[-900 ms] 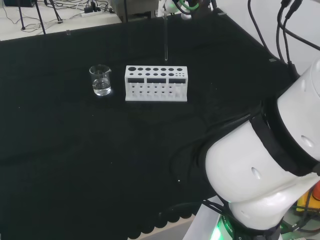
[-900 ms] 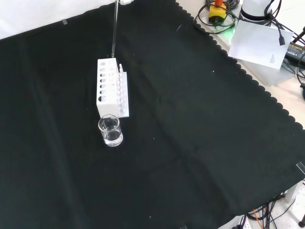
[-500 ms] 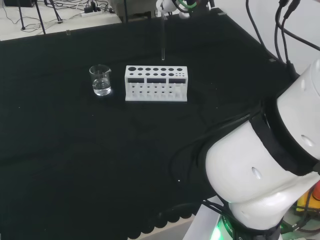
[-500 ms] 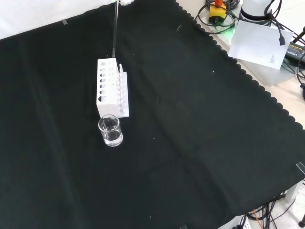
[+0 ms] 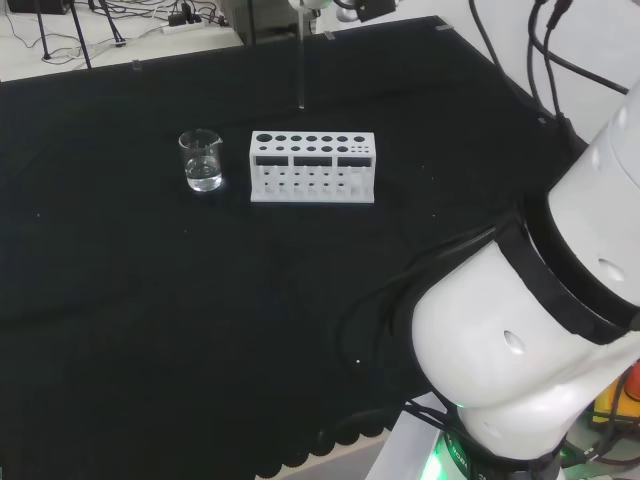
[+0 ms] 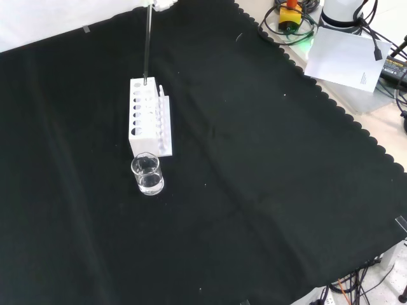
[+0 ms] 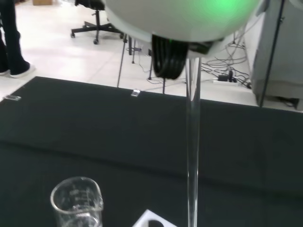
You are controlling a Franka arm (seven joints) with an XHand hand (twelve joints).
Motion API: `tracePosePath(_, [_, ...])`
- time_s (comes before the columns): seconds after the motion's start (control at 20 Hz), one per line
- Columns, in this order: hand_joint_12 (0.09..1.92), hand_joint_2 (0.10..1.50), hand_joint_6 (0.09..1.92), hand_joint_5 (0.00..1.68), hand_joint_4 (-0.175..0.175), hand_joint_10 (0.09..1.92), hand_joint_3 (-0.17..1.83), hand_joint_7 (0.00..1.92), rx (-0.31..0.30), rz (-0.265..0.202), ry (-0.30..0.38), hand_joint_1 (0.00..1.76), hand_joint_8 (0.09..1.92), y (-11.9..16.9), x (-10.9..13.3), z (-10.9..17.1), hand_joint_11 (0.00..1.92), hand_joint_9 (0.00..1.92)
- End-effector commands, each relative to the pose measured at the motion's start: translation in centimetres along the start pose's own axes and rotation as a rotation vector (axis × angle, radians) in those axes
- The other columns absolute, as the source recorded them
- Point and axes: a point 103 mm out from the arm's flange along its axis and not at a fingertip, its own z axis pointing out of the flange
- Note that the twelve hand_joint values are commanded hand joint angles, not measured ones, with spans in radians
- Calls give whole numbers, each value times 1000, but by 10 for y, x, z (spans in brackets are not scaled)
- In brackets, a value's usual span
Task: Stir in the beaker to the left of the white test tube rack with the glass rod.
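Head view: one glass rod (image 5: 300, 70) is carried upright, well above the cloth and just beyond the one white test tube rack (image 5: 312, 167), presumably so its tip clears the rack before reaching the beaker. One beaker (image 5: 202, 160), holding clear liquid, stands left of the rack. The hand (image 7: 189, 19) is gripping the rod.

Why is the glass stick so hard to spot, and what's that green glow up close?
Head view: the clear glass rod nearly vanishes against the black cloth. Front view: it shows as a thin pale line. Wrist view: a blurred white part of the hand carries a green light, and the beaker looks sharp.
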Motion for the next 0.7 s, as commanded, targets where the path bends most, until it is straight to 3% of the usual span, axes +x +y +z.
tracePosePath(0.05, [748, 584, 603, 1200, -175, 448, 816, 1332, -15, -105, 54, 1328, 910, 44, 40, 2, 1745, 1861])
tracePosePath(0.3, [751, 586, 598, 1202, -175, 445, 812, 1332, -14, -164, 72, 1328, 909, 72, 55, 11, 1744, 1864])
tracePosePath(0.7, [753, 588, 592, 1203, -175, 441, 808, 1331, -1, -217, 120, 1328, 909, 104, 65, 39, 1744, 1866])
